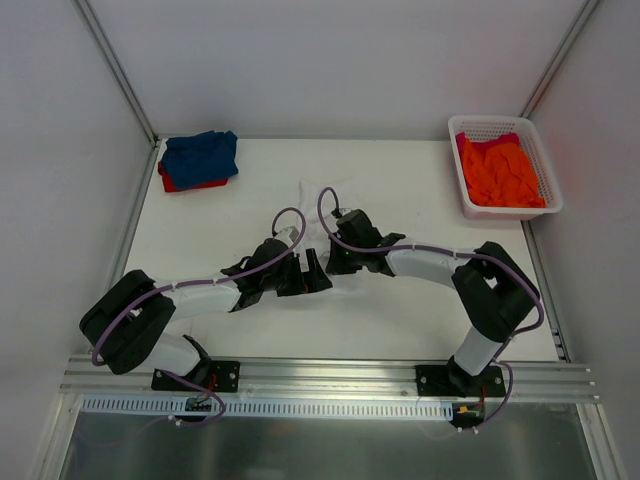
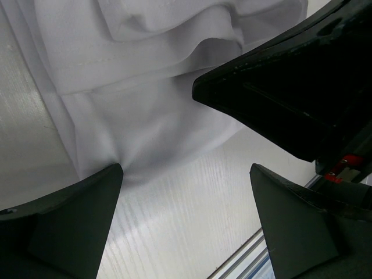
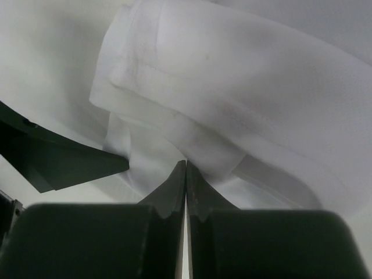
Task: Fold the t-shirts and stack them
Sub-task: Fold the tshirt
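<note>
Facing across the white t-shirt (image 3: 232, 75): left gripper (image 2: 185, 174) aimed toward two o'clock, jaws spread; right gripper (image 3: 186, 165) toward ten o'clock, jaws pressed together.

The red t-shirt (image 1: 190, 186) lies mostly hidden beneath the blue t-shirt (image 1: 202, 155), perhaps folded.

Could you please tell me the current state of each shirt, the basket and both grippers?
White t-shirt: bunched in folds, between both grippers.
Blue t-shirt: folded, lying on the red one.
Red t-shirt: mostly hidden under the blue one.
Orange t-shirt: crumpled in the basket.
Basket: upright, holding the orange t-shirt.
Left gripper: open, at the white t-shirt's edge.
Right gripper: shut, tips at the white t-shirt.
</note>
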